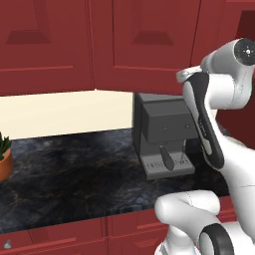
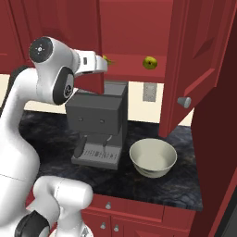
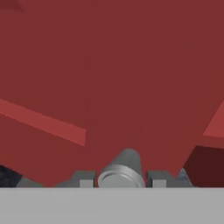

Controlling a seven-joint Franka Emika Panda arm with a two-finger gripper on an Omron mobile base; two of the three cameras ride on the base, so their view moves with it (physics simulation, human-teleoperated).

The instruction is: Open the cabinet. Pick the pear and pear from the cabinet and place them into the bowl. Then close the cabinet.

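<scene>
Evenly lit rendered kitchen, soft diffuse light with no clear source, faint shading under the cabinet (image 2: 139, 32), dull sheen on the dark countertop (image 1: 74, 174), no glare, base views fairly sharp, hand view soft and blurred up close, no edge distortion

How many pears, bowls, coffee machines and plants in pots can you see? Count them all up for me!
pears, one in plain sight and one peeking out behind the arm: 2
bowl: 1
coffee machine: 1
potted plant: 1
Total: 5
</scene>
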